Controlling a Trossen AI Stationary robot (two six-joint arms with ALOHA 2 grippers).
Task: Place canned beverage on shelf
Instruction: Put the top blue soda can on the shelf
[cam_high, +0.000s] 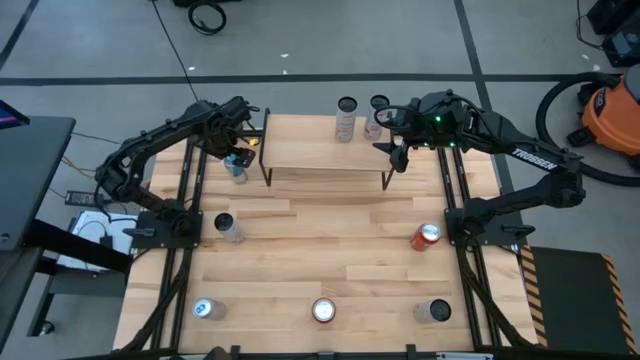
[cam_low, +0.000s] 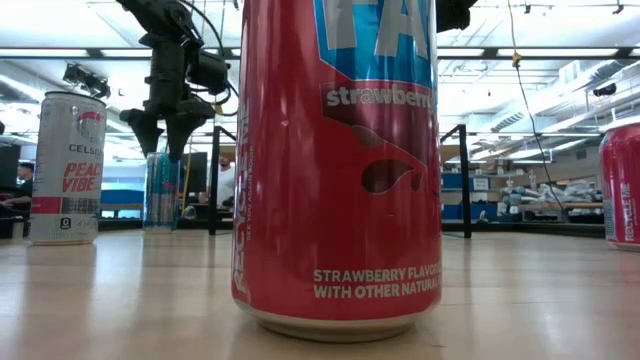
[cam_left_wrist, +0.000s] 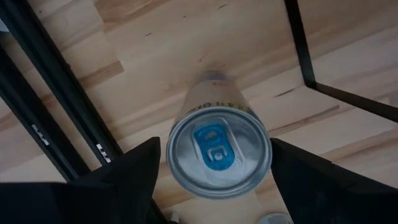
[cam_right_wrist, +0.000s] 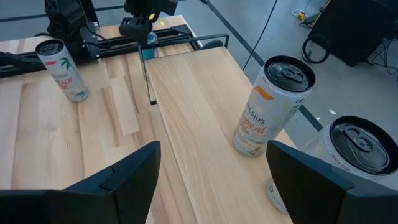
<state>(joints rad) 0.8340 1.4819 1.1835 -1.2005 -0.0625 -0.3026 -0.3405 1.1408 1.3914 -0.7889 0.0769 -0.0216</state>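
Two cans on shelf (cam_high: 325, 153): orange-label can (cam_right_wrist: 268, 106), pink can (cam_right_wrist: 348, 158).
Left gripper (cam_left_wrist: 214, 180): fingers wide, astride blue-tab can (cam_left_wrist: 217, 149) beside shelf, not touching.
Right gripper (cam_right_wrist: 211, 180): fingers wide, empty, above shelf.

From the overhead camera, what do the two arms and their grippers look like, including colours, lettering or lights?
Both the left arm and the right arm are dark, jointed and slender, with black cabling along them. The right arm carries white lettering on its forearm and a small green light near its wrist. The left gripper and right gripper each end in two blunt black fingers.
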